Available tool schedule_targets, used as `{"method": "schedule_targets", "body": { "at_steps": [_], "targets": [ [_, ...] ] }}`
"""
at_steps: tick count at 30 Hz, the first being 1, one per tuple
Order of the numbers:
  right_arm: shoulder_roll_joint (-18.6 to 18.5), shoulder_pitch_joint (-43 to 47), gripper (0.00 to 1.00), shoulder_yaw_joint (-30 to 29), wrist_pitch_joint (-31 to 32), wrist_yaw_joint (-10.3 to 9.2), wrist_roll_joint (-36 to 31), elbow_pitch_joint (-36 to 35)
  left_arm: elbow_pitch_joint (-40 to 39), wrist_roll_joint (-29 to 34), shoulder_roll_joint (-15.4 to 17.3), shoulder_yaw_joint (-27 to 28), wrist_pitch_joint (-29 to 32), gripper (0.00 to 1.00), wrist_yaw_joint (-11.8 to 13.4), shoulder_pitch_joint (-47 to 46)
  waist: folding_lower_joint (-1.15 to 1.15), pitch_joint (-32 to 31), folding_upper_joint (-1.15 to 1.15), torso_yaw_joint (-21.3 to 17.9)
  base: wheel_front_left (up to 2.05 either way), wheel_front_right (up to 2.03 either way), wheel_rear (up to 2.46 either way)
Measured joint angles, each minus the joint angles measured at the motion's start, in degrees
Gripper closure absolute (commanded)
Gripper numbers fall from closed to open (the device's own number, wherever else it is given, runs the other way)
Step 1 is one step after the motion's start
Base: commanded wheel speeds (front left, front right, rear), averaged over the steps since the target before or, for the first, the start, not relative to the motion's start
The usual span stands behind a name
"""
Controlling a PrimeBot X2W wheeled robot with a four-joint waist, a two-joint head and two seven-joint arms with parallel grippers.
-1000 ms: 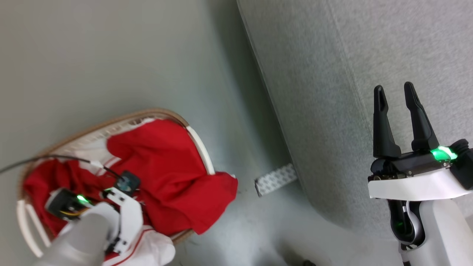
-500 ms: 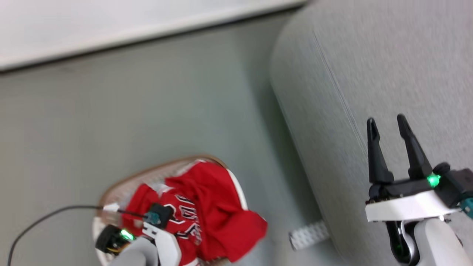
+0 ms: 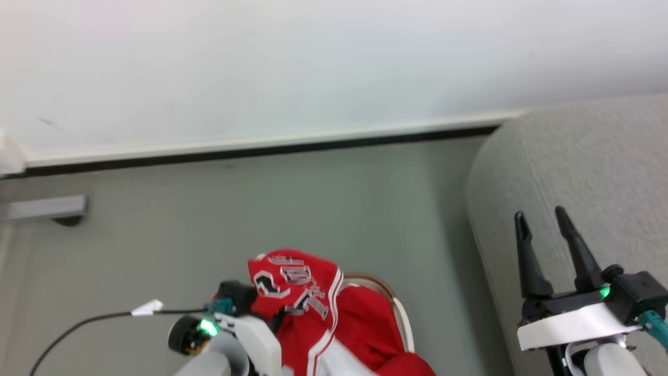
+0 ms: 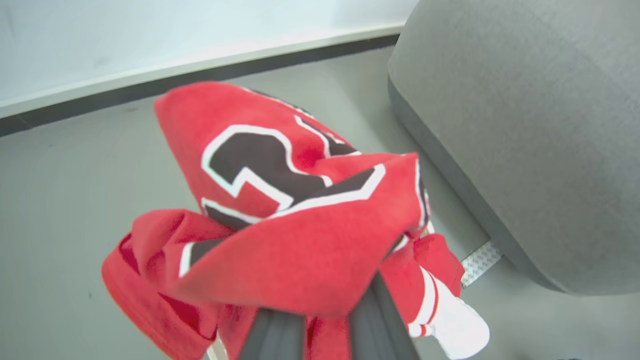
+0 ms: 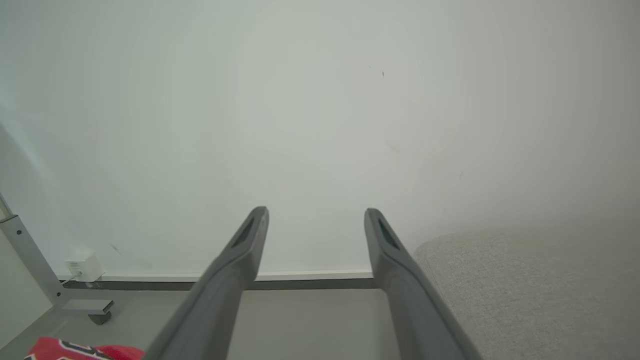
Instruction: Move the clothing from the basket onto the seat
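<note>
One garment up since a second ago: the head view has swung upward, putting the seat (image 3: 574, 172) at 3 o'clock and the basket (image 3: 402, 318) at 6 o'clock, and the clothing (image 3: 295, 292) now hangs above the rim instead of lying inside, red fabric trailing into the basket. Judged: lift done, carry to the seat outstanding. Left gripper (image 4: 325, 325) clenched on the clothing, cloth draped over its fingers. Right gripper (image 3: 539, 214) spread wide, empty, at 4 o'clock against the seat
</note>
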Motion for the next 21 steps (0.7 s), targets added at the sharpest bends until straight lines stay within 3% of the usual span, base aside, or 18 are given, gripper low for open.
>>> {"method": "schedule_targets", "body": {
  "at_steps": [12, 21],
  "targets": [
    [0.5, 3.8, 0.0, 1.6, 0.0, 0.0, 0.5, 1.4, -23.9, 2.5, 3.0, 11.1, -0.1, 1.0, 2.6, 4.2, -0.01, -8.0, 0.0, 4.7, 0.0, 0.0, 0.0],
    [0.6, 4.4, 0.0, 3.7, 0.0, 0.0, 1.4, 1.9, -37.2, 2.5, 3.7, 15.0, 0.0, 1.0, 3.4, 4.6, 0.0, -10.5, 0.0, 5.6, 0.0, 0.0, 0.0]
  ]
}}
